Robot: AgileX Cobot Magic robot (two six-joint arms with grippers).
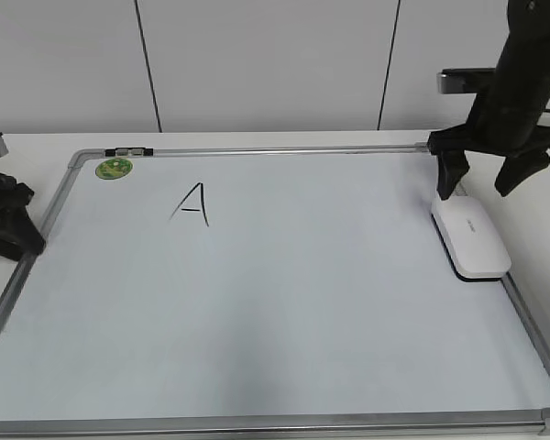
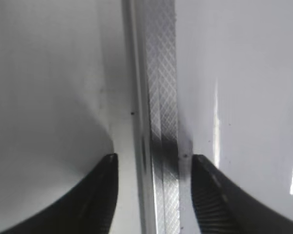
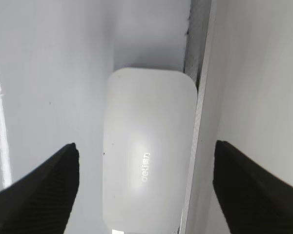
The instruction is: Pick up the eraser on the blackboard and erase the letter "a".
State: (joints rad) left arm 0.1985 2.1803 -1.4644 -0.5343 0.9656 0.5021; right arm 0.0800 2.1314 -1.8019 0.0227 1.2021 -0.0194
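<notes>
**Right hand poised, spread wide, over eraser at whiteboard's edge**

The right hand (image 1: pixel 491 174) is seen suspended just above the white eraser (image 1: pixel 470 239), its two dark fingers (image 3: pixel 36 187) parted wide and nothing gripped between them. In the right wrist view the eraser (image 3: pixel 147 168) is framed directly below and between the fingers, grey print visible on its smooth top, with clear board on one side and the silver frame (image 3: pixel 199 97) pressed against the other. The eraser is laid flat on the blackboard (image 1: pixel 284 302), a pale whiteboard resting on the white bench (image 1: pixel 37 147), at the board's edge directly under the hand.

Well away from that hand, towards the far side of the board, a capital "A" (image 1: pixel 192 203) in black marker is shown, and beyond it a round green magnet (image 1: pixel 114 169) near the corner, beside a small black-and-white clip (image 1: pixel 128 150) on the top rail. No lowercase letter can be made out on the board.

The left hand (image 1: pixel 5 215) is parked at the opposite edge, unclenched and gripping nothing; in the left wrist view its fingers (image 2: pixel 95 204) are seen spread either side of the frame rail (image 2: pixel 158 117), which runs between them.
</notes>
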